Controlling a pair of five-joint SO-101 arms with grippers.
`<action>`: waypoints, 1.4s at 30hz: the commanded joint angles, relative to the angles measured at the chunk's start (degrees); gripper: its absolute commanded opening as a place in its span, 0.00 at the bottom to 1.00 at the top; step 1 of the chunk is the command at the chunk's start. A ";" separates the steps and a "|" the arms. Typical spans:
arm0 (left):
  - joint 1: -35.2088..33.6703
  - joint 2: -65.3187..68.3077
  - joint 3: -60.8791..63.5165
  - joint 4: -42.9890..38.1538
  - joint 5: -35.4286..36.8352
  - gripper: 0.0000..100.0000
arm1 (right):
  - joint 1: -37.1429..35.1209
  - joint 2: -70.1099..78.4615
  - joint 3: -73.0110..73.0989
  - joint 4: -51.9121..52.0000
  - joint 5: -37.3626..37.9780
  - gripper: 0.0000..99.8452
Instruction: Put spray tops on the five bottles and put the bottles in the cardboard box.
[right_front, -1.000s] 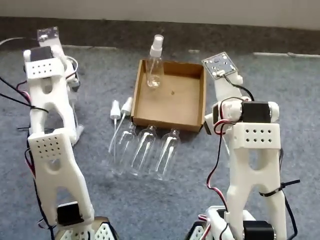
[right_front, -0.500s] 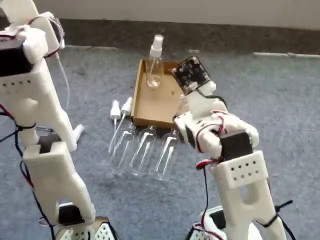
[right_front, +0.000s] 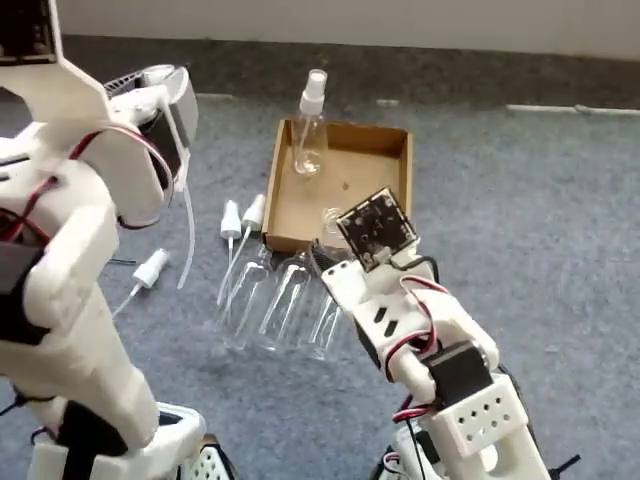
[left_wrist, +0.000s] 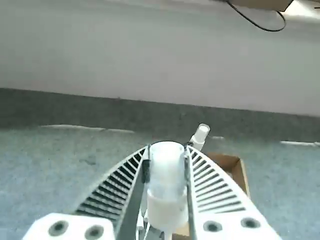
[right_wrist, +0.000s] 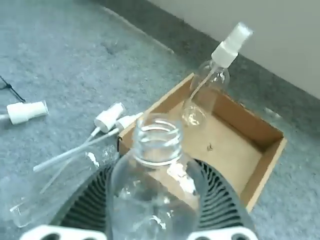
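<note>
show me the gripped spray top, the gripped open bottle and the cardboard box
spray top (left_wrist: 166, 162), left wrist view, cap
open bottle (right_wrist: 156, 148), right wrist view, neck
cardboard box (right_front: 375, 170), high view, bare floor

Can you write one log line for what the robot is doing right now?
left gripper shut on spray top | right gripper shut on open bottle | capped bottle upright in cardboard box

Bottles (right_front: 285, 300) clear glossy plastic, prob.; cardboard box (right_front: 375, 185) matt; carpet (right_front: 520, 200) rough, fibrous.
</note>
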 joint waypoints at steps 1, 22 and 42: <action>3.74 -9.36 13.58 -13.27 3.43 0.02 | -3.56 -5.85 3.56 -6.81 -4.04 0.02; 19.82 -12.79 38.64 -47.74 6.07 0.02 | -6.46 -18.24 16.57 -14.20 -4.48 0.02; 22.11 -17.01 41.19 -44.22 6.24 0.02 | -4.18 -18.15 16.48 -14.11 -4.48 0.02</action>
